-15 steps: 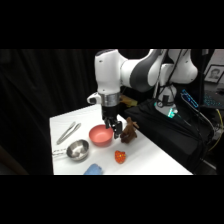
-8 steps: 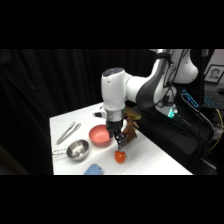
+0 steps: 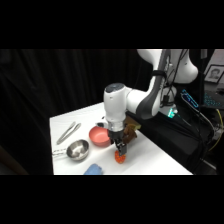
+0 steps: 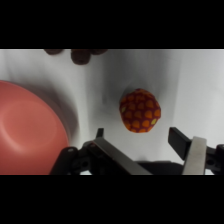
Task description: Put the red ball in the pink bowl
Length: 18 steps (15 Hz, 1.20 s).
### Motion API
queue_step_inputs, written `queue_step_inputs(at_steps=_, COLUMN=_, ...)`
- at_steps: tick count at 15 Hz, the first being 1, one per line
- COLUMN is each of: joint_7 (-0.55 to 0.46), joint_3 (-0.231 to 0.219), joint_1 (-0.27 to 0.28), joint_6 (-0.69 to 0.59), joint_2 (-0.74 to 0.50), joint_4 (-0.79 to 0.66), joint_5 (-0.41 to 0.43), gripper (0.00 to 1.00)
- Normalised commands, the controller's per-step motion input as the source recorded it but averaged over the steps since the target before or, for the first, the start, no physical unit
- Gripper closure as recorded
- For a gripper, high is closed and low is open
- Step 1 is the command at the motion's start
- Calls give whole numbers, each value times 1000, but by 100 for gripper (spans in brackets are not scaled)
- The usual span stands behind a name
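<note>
On the white surface (image 3: 145, 155), going left to right in the side view: tongs (image 3: 68, 132), a metal bowl (image 3: 77, 149), the pink bowl (image 3: 100, 135), then my fingers (image 3: 120, 151) just above the red ball (image 3: 119, 158). From my wrist, the bowl (image 4: 27, 135) fills the left; the ball (image 4: 140, 110) lies on the surface, apart from the bowl, ahead of my fingers (image 4: 145, 145), which are spread wide and hold nothing.
</note>
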Motion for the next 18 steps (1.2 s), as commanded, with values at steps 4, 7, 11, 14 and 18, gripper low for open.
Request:
queue_step_inputs(at_steps=4, joint_7=82, joint_3=-28, joint_1=82, joint_6=194, joint_2=171, joint_4=73, joint_5=18, gripper=0)
queue_step_inputs(at_steps=7, joint_7=52, joint_3=-16, joint_1=59, joint_6=155, joint_2=152, joint_4=99, joint_5=54, gripper=0)
queue_step_inputs(at_steps=11, joint_7=37, joint_3=-17, joint_1=40, joint_6=136, joint_2=111, joint_4=99, joint_5=73, gripper=43)
queue_step_inputs(at_steps=14, joint_7=43, joint_3=-31, joint_1=53, joint_6=99, joint_2=64, joint_4=87, joint_5=60, gripper=67)
queue_step_inputs(at_steps=18, joint_7=59, joint_3=-55, joint_1=75, joint_6=52, joint_2=14, joint_4=57, joint_5=35, gripper=98)
